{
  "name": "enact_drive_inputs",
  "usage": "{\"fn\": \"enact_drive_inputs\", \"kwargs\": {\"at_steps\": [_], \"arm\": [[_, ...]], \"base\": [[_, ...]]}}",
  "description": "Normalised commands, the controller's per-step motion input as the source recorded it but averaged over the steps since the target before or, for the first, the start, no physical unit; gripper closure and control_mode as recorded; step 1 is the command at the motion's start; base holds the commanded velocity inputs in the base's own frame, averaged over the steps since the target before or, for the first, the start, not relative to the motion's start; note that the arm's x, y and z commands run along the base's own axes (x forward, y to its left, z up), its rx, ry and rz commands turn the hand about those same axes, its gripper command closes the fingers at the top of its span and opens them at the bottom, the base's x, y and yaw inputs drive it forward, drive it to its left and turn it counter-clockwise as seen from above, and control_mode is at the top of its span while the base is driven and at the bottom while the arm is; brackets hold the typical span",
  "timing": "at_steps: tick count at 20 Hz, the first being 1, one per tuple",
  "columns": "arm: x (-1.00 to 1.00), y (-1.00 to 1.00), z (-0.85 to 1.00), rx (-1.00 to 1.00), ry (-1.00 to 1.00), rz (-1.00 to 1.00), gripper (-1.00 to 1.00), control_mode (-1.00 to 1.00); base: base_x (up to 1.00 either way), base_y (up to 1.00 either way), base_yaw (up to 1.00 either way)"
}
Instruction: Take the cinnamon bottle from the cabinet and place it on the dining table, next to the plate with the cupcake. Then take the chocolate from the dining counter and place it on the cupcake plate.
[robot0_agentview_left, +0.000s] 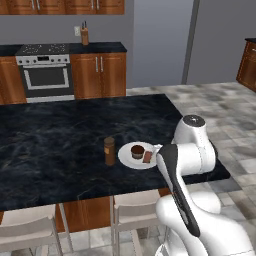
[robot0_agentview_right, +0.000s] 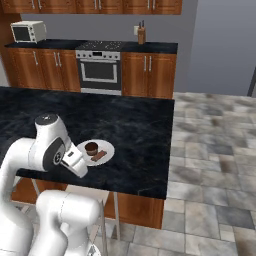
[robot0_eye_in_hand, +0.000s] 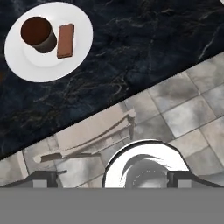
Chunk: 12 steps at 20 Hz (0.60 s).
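Note:
The cinnamon bottle (robot0_agentview_left: 109, 150) stands upright on the black marble dining table (robot0_agentview_left: 60, 140), just left of the white plate (robot0_agentview_left: 131, 159). On the plate sit the cupcake (robot0_agentview_left: 137, 151) and, beside it, the flat reddish-brown chocolate (robot0_agentview_left: 147, 157). The hand view looks down on the plate (robot0_eye_in_hand: 48, 65) with cupcake (robot0_eye_in_hand: 38, 34) and chocolate (robot0_eye_in_hand: 66, 40) at its upper left. My gripper (robot0_eye_in_hand: 113, 178) is open and empty, its fingertips wide apart, over the table's near edge and back from the plate. Cabinets are in view along the far wall.
Pale chairs (robot0_agentview_left: 30, 225) (robot0_agentview_left: 135, 202) are tucked under the table's near edge, one below my hand (robot0_eye_in_hand: 87, 135). A stove (robot0_agentview_left: 45, 75), knife block (robot0_agentview_left: 84, 35) and microwave (robot0_agentview_right: 28, 31) line the far counter. Tiled floor (robot0_agentview_right: 215, 150) lies to the right.

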Motion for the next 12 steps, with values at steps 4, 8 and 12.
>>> {"fn": "enact_drive_inputs", "kwargs": {"at_steps": [4, 8, 12], "arm": [[-0.88, 0.04, 0.2, -0.01, -0.15, 0.03, -1.0, -1.0], [-0.86, 0.07, 0.19, 0.0, -0.15, 0.09, -1.0, -1.0], [-0.79, 0.05, 0.01, 0.0, -0.22, 0.13, -1.0, -1.0]], "base": [[0.0, 0.0, 0.0], [0.0, 0.0, 0.0], [0.0, 0.0, 0.0]]}}
